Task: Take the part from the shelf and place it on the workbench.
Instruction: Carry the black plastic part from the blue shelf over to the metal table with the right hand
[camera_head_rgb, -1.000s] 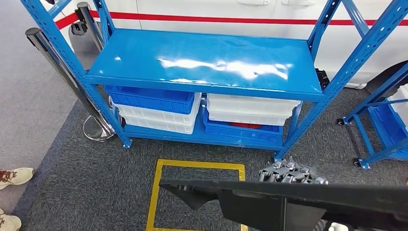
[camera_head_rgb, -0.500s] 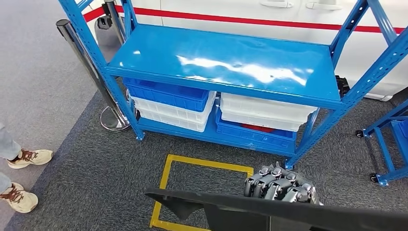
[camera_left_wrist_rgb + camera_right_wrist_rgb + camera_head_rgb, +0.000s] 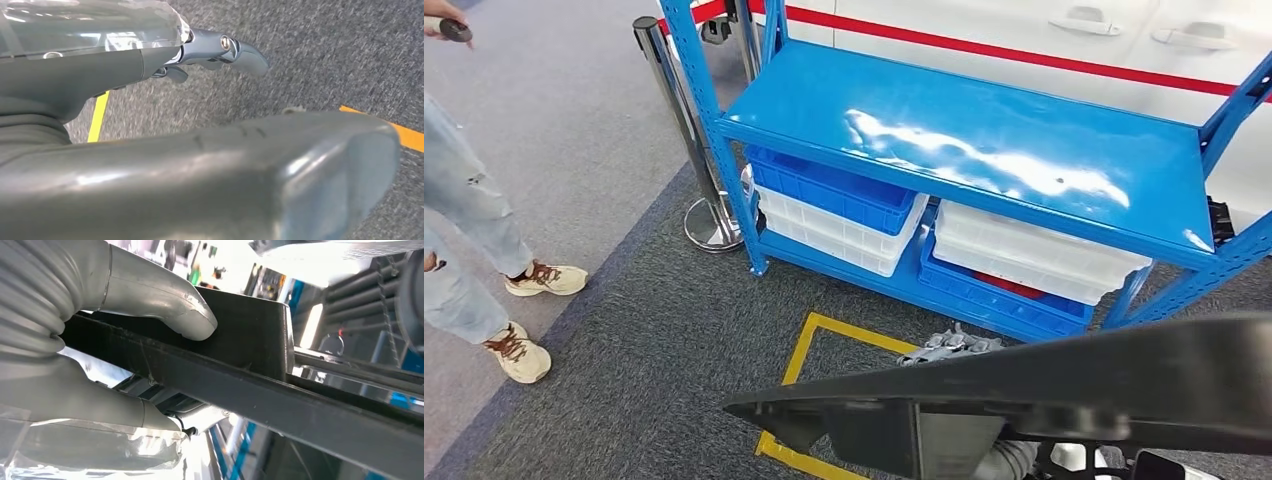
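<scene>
A long black part [image 3: 1074,385] spans the lower head view, its pointed end toward the left and its right side raised. The grey fingers of my right hand [image 3: 949,347] curl over its far edge near the middle. In the left wrist view my empty left hand [image 3: 220,47] reaches over the carpet, with the thick thumb [image 3: 300,170] below it. In the right wrist view my right hand [image 3: 100,315] grips the black part [image 3: 250,345], thumb pressed flat on its face. The blue shelf [image 3: 984,140] stands ahead with a bare top.
Blue bins [image 3: 834,190] and white bins [image 3: 1034,255] fill the shelf's lower level. A chrome post [image 3: 674,120] stands at its left corner. A person [image 3: 464,220] stands at the far left. A yellow floor square [image 3: 799,350] lies before the shelf, and a white vehicle [image 3: 984,25] stands behind.
The camera has turned left, so the shelf slid right in the picture and more of the person came into view. The part's right side now sits higher in the picture.
</scene>
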`<action>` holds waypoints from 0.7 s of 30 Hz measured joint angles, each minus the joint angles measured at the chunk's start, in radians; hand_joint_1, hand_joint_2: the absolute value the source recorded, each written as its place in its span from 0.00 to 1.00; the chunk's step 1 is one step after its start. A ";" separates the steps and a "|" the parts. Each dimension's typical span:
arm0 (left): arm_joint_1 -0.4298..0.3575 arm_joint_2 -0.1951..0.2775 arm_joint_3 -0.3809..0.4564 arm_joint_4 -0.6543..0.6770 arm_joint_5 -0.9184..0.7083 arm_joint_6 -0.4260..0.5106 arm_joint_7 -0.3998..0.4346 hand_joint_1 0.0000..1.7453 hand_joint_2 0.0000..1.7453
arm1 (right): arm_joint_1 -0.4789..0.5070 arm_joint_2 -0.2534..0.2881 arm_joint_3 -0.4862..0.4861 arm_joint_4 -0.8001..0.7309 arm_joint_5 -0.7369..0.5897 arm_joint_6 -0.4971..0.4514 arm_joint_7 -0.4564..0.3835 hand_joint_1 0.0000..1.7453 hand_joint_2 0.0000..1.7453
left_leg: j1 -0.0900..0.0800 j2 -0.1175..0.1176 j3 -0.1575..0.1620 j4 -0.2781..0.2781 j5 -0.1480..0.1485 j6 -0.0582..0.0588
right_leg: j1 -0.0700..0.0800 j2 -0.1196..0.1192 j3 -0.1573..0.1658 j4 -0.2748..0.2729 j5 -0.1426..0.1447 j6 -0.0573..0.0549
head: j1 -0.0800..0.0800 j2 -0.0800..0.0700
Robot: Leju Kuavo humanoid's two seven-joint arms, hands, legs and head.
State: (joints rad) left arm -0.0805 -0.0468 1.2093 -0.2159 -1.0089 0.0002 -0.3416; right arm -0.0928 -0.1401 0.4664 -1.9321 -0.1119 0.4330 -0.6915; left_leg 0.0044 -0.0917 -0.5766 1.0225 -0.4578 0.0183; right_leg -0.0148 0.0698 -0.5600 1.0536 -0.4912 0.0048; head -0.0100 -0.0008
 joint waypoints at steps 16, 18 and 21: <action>0.003 0.002 0.000 0.000 -0.011 -0.004 0.001 0.00 0.00 | -0.115 0.107 0.208 0.202 -0.005 0.038 0.052 0.92 1.00 | -0.003 0.145 -0.001 -0.002 -0.005 -0.035 | 0.010 -0.165 0.013 -0.030 -0.011 -0.017 | -0.012 0.000; 0.007 0.002 0.000 0.000 -0.011 -0.003 0.001 0.00 0.00 | -0.126 0.115 0.229 0.217 -0.003 0.038 0.056 0.92 1.00 | -0.003 0.128 -0.004 -0.005 -0.001 -0.024 | 0.012 -0.179 0.016 -0.032 -0.012 -0.009 | -0.012 0.000; 0.009 0.000 0.000 0.000 -0.011 -0.003 0.001 0.00 0.00 | -0.142 0.124 0.252 0.234 -0.004 0.039 0.056 0.92 1.00 | 0.005 0.102 -0.002 -0.019 0.010 -0.006 | 0.006 -0.124 -0.007 0.028 -0.059 0.004 | -0.012 0.000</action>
State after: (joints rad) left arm -0.0718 -0.0464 1.2090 -0.2163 -1.0195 -0.0032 -0.3410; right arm -0.2352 -0.0159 0.7187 -1.6982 -0.1158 0.4715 -0.6356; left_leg 0.0096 0.0104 -0.5783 1.0034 -0.4475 0.0128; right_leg -0.0084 -0.0538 -0.5674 1.0817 -0.5507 0.0084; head -0.0216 -0.0008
